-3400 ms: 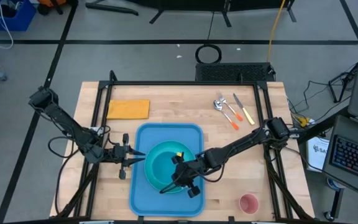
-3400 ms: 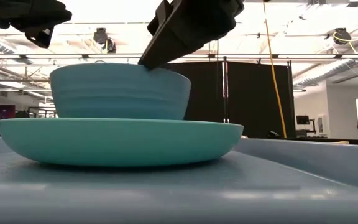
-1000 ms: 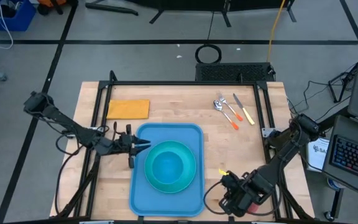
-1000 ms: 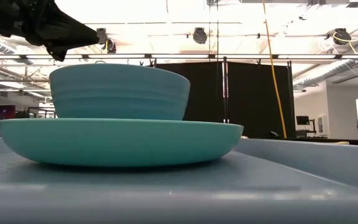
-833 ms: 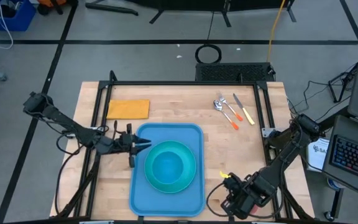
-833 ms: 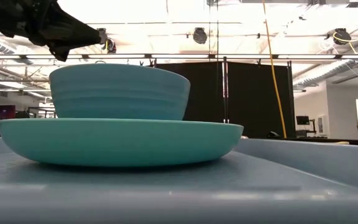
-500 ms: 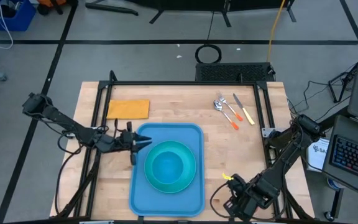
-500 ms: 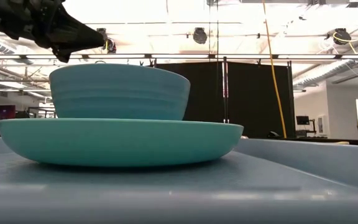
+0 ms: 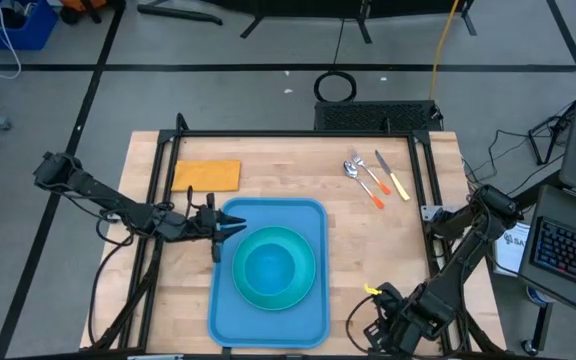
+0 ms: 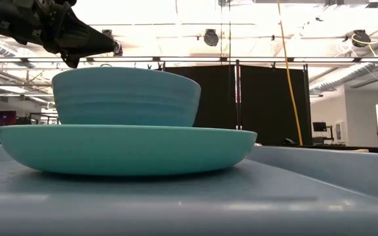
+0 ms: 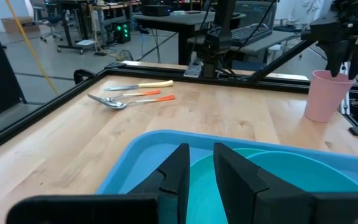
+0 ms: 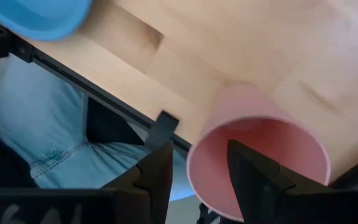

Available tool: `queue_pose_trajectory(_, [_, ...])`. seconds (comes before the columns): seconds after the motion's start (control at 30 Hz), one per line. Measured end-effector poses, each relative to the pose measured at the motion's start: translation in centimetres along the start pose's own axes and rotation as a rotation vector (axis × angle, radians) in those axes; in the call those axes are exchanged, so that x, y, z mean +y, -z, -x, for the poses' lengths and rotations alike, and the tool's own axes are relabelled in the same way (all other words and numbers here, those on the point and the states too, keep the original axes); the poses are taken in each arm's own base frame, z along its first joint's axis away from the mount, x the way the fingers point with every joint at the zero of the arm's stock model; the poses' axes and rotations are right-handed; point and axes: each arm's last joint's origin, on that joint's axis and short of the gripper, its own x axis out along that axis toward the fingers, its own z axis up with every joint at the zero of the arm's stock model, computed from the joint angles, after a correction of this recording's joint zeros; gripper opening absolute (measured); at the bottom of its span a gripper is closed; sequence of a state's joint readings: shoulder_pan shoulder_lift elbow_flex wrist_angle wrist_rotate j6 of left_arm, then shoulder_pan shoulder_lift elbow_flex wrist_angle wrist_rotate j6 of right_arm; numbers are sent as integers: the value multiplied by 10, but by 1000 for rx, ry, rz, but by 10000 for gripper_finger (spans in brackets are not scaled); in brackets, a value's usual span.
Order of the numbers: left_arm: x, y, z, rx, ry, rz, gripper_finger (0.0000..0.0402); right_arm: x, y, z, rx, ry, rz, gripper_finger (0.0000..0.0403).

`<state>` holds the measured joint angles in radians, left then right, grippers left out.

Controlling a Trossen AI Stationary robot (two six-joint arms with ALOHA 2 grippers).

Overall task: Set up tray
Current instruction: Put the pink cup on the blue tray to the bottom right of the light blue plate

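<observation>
- Since the right gripper (image 12: 194,165) has left the bowl (image 9: 268,268) nested in the plate (image 9: 303,245) on the tray (image 9: 226,310) at table centre, the pink cup (image 12: 260,158) is being straddled, fingers apart, not yet clamped.
- Beside the tray's left rim, the left gripper (image 9: 230,225) is being held, fingers slightly apart, empty.
- Cup transfer is being judged next.

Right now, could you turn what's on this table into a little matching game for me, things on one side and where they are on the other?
Things:
1. bowl
2. napkin
3. pink cup
4. cutlery

Places:
A. far right of the table
B. under the right hand
C. on the plate in the tray
D. far left of the table

Pairs: 1-C, 2-D, 3-B, 4-A
</observation>
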<state>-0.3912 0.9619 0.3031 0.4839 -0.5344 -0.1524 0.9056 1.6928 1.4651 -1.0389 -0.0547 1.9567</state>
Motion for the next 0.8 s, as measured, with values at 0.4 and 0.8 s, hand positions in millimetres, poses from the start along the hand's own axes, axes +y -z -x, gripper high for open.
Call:
queue_pose_trajectory(0.4, [1,0,0,1,6,1,76,4,5,-11,-1,6,-25,144])
queue_pose_trajectory(0.8, [1,0,0,2,7,1,77,5,3,-21,4,-1,-6,140])
